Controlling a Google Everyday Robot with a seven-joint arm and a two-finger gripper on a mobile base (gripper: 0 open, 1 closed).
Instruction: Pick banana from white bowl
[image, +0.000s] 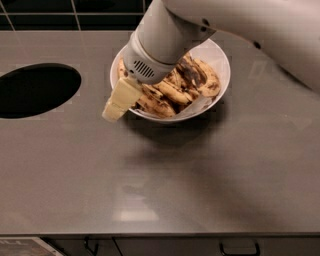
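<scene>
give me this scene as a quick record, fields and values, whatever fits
surface: grey counter
container: white bowl, toward the back, near centre
contents: several brown-spotted bananas piled in the bowl
pincer: pincer angled down-left across the bowl's left rim, tip just outside it over the counter
banana in pincer: none visible
arm: arm comes in from upper right, covering part of the bowl
other: dark round opening in the counter, left

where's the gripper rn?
Camera view: the gripper hangs over the white bowl's left rim, its tip above the counter, between bowl and the dark round hole.
</scene>
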